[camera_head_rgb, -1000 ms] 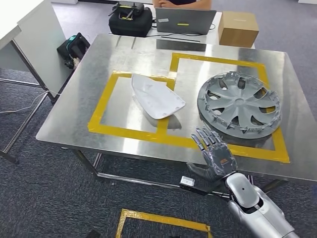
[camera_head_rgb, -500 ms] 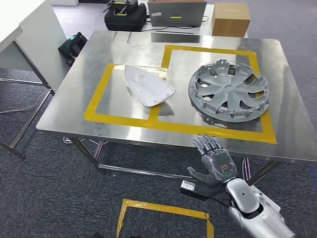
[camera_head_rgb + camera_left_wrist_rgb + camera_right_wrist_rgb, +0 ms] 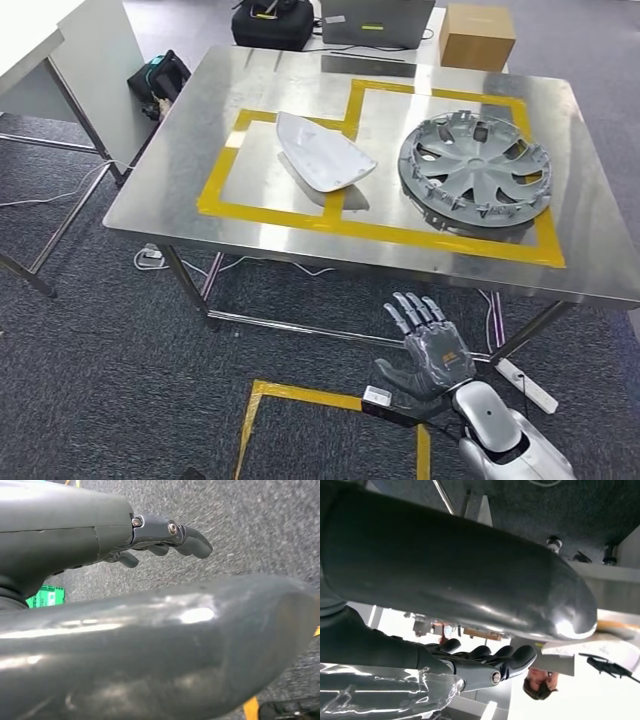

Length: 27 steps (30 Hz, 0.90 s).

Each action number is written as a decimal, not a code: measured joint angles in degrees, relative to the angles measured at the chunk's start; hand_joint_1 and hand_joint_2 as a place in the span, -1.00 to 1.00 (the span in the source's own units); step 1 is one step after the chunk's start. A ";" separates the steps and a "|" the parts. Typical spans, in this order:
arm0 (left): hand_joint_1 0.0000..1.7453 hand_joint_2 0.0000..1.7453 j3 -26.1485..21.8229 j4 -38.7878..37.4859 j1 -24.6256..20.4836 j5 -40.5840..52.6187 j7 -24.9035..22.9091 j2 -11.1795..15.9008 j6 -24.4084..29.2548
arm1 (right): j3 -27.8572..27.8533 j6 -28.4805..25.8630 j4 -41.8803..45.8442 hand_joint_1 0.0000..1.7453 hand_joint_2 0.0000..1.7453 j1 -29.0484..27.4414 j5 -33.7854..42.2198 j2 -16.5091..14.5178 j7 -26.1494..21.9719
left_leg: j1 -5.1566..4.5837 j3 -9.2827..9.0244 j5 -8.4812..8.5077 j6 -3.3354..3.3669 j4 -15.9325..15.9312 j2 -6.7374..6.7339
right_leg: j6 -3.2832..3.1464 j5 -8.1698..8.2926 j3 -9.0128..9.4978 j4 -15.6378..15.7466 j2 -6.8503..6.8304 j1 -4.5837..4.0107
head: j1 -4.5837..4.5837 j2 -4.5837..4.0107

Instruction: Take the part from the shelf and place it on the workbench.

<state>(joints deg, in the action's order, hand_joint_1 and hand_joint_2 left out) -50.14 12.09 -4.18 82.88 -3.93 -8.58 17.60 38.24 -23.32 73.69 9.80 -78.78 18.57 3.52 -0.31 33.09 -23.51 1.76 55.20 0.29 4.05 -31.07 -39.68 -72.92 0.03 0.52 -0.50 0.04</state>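
**Parts on the bench, right hand empty below the table edge**

From where I stand, the placing step looks finished. The wheel cover (image 3: 475,175) lies flat on the steel workbench (image 3: 189,160), inside the right-hand box of yellow tape (image 3: 392,236). Just beside it, in the left-hand box, rests a white curved panel (image 3: 323,163); the two are near each other but not touching. Which of them is the part the task means I cannot say for sure, though both already sit on the workbench.

The right hand (image 3: 430,345) hangs below and in front of the table edge, well apart from both pieces. Its fingers (image 3: 411,312) are spread and fairly straight, thumb out to the side, holding nothing and touching nothing. The right wrist view agrees: dark fingers (image 3: 490,655) stretched out with nothing between them.

The left hand (image 3: 158,535) shows in its own wrist view over grey carpet. Its fingers (image 3: 192,540) are lightly curved, not closed up, and nothing is in them.

My guess is that what remains is a return to the shelf for another part, if any is left. That would call for a turn away from the bench, keeping the right arm clear of the table frame (image 3: 189,290) and of the power strip (image 3: 526,385) on the floor.
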 joint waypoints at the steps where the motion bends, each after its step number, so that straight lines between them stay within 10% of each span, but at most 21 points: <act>1: -1.00 -1.00 0.00 0.00 0.00 0.00 0.00 -0.03 0.01 | -0.07 -0.02 0.01 -1.00 -1.00 -0.25 0.05 0.07 0.00 | 0.00 0.63 0.48 -0.10 0.07 0.00 | -0.05 1.46 2.29 2.45 -0.01 0.00 | 0.01 0.00; 4: -1.00 -1.00 0.00 0.00 -0.04 -0.02 0.00 -0.10 0.11 | -0.49 -0.26 0.17 -1.00 -1.00 -0.49 0.22 0.20 0.00 | -0.13 2.03 1.84 -0.75 0.38 0.00 | -0.36 2.88 10.72 14.07 0.04 -0.11 | -0.08 0.00; 8: -1.00 -1.00 0.00 0.00 0.06 -0.08 0.00 -0.19 0.26 | -0.84 -0.68 0.37 -1.00 -1.00 -0.90 0.39 0.31 0.01 | -0.07 2.89 3.09 -2.01 0.53 -0.03 | -1.69 3.26 11.29 17.04 0.15 -0.31 | -0.02 0.00; 12: -1.00 -1.00 0.00 0.00 0.11 -0.10 0.00 -0.20 0.27 | -0.92 -0.75 0.51 -1.00 -1.00 -1.08 0.40 0.32 0.01 | 0.28 5.97 -6.88 -3.24 10.34 -0.05 | -3.22 6.01 8.44 17.13 -0.05 -0.03 | -0.43 0.01; 14: -1.00 -1.00 -0.01 0.00 0.10 -0.11 0.00 -0.27 0.28 | -0.98 -0.75 0.52 -1.00 -1.00 -1.28 0.42 0.33 0.02 | 0.48 6.70 -9.21 -3.55 16.77 -0.06 | -3.15 7.50 6.51 17.02 -0.08 -0.04 | -0.44 0.01; 16: -1.00 -1.00 -0.02 0.00 0.03 -0.11 0.00 -0.31 0.33 | -1.03 -0.76 0.53 -1.00 -1.00 -1.52 0.43 0.34 0.02 | 0.64 4.57 -6.41 -3.60 17.06 -0.06 | -2.91 8.98 4.52 16.83 -0.10 -0.03 | -0.46 0.00; 20: -1.00 -1.00 -0.02 -0.01 -0.52 -0.13 0.00 -0.41 0.50 | -1.70 -0.83 0.89 -1.00 -1.00 -1.84 0.45 0.40 0.03 | 0.70 -6.82 -5.74 -2.99 2.33 0.10 | -1.75 11.79 1.72 16.48 -0.11 -0.16 | -0.39 0.00; 23: -1.00 -1.00 -0.01 -0.03 -0.44 -0.25 0.00 -0.50 0.60 | -1.87 -0.86 1.03 -1.00 -1.00 -2.32 0.45 0.52 0.05 | 0.16 -7.12 -5.60 -1.49 -0.91 0.18 | -0.71 13.87 0.62 17.17 -0.22 0.28 | -0.38 0.00; 25: -1.00 -1.00 -0.04 -0.03 -0.05 -0.37 -0.02 -0.44 0.72 | -1.85 -0.85 1.01 -1.00 -1.00 -2.94 0.45 0.57 0.01 | 0.13 -5.77 -4.17 -0.44 -0.93 -0.05 | -0.13 10.86 -0.62 15.16 -0.16 0.53 | -0.26 0.00; 27: -1.00 -1.00 -0.09 -0.03 0.08 -0.46 -0.04 -0.43 0.82 | -1.87 -0.84 1.00 -1.00 -1.00 -3.09 0.46 0.61 -0.02 | -0.02 -4.23 -2.76 0.19 -0.92 -0.18 | 0.16 4.35 -2.22 8.32 -0.15 0.54 | -0.01 0.00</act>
<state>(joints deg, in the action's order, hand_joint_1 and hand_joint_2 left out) -50.23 12.05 -4.09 82.42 -3.98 -9.01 18.42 36.37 -24.15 74.69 6.71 -78.32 19.18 3.50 -0.33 28.86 -26.27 1.95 54.28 0.11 4.21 -26.72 -41.90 -64.60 -0.12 1.06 -0.50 0.04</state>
